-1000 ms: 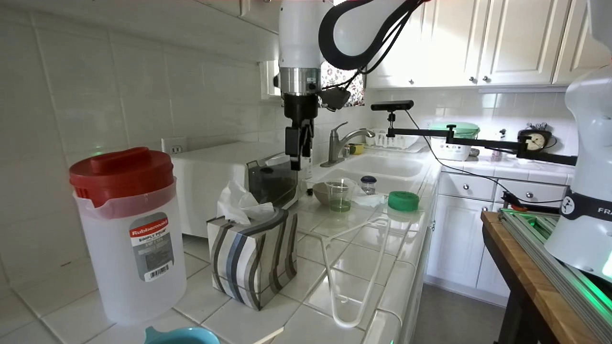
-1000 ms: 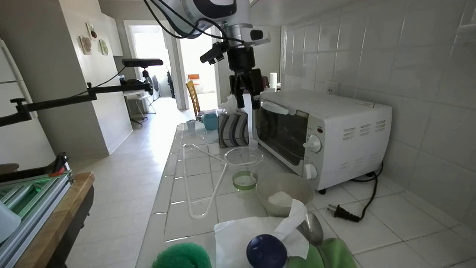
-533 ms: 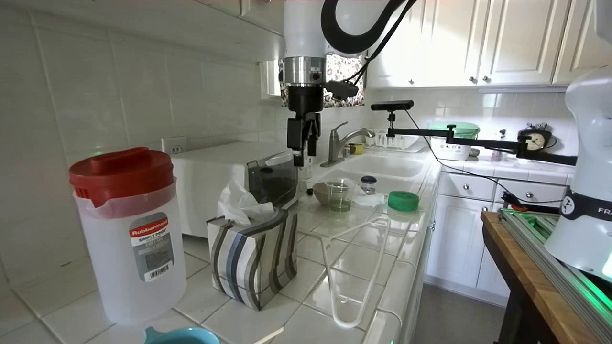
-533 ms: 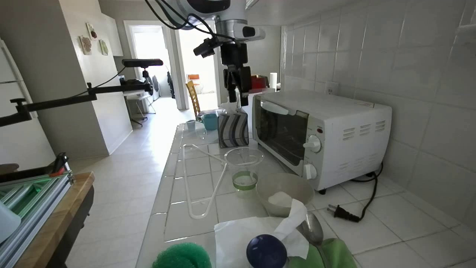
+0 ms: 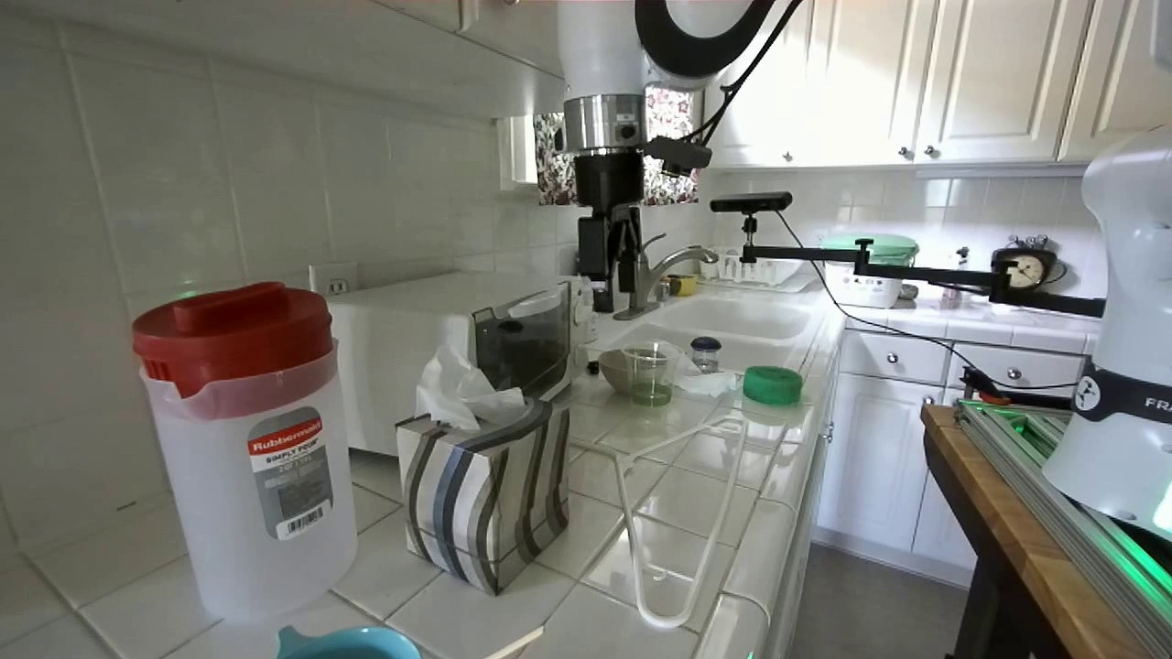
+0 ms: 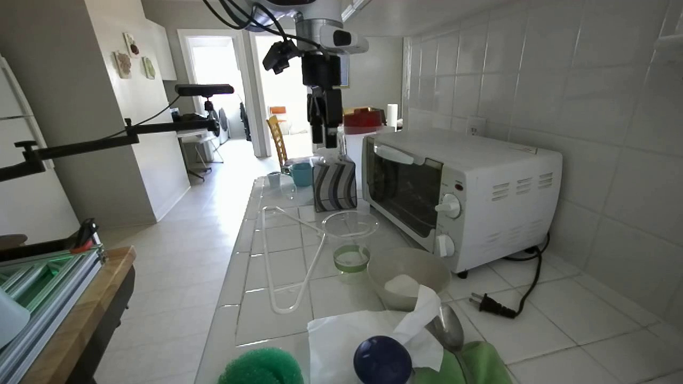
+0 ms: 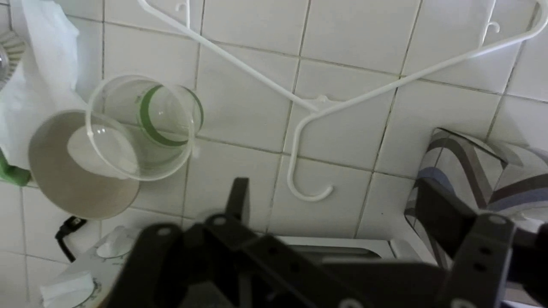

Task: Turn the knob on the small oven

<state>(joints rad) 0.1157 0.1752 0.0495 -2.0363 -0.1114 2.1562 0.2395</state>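
Observation:
The small oven has a white casing (image 6: 501, 181) and a dark glass door (image 6: 405, 186). It also shows in an exterior view (image 5: 403, 339). Its front carries an upper knob (image 6: 450, 206) and a lower knob (image 6: 444, 246); both show at the lower left of the wrist view, the nearer one (image 7: 70, 291) and the farther one (image 7: 117, 243). My gripper (image 6: 324, 140) points down in the air, in front of the door and higher than the knobs, touching nothing. In the wrist view my gripper (image 7: 340, 201) is open with nothing between its fingers.
A striped tissue box (image 5: 485, 503) and a red-lidded pitcher (image 5: 265, 513) stand beside the oven. A white hanger (image 7: 252, 70), a clear cup (image 7: 141, 128) and a bowl (image 7: 85, 188) lie before it. A cupboard hangs above. A black plug (image 6: 496, 306) lies near the oven.
My gripper has risen slightly and moved out from the oven's front, rightward in one exterior picture and leftward in the opposite one. It has also turned a little. The oven and knobs look unchanged.

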